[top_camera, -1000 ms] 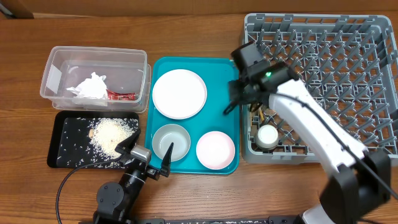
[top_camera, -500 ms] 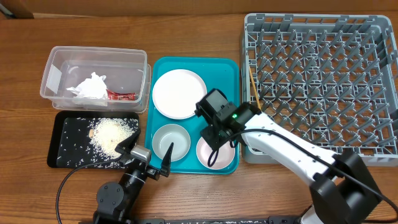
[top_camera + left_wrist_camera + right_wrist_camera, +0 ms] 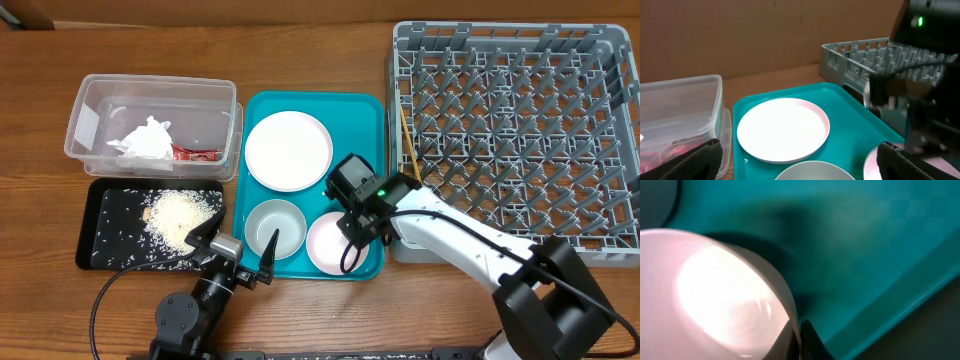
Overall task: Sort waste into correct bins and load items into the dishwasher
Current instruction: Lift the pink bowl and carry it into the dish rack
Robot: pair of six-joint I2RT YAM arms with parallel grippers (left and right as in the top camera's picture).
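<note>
Pink round bowl (image 3: 325, 245), teal plastic tray (image 3: 352, 112): your right end effector (image 3: 352, 236) pinches the rim, likely for lifting to the grey plastic rack (image 3: 520, 120).

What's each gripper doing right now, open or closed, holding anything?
Left gripper: open, empty.
Right gripper: closed, fingertips clamped on the rim of the pink bowl.
</note>
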